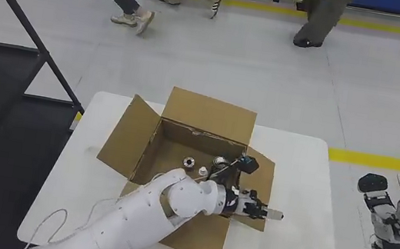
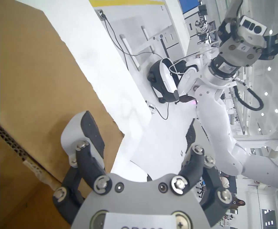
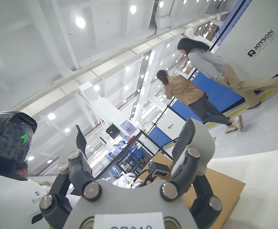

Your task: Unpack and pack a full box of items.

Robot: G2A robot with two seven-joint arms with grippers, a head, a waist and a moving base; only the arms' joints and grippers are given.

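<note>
From above, the open box (image 1: 209, 118) sits mid-desk (image 1: 290, 247) with its mouth upward and small items (image 1: 189, 162) on its floor. The left arm (image 1: 138, 224) crosses its near flap (image 1: 202, 241).

Left wrist view: the left claw (image 2: 141, 138), fingers apart, hovers over a flap's edge.

Right wrist view: the right claw (image 3: 132, 138) gapes empty, pointing ceilingward.
</note>
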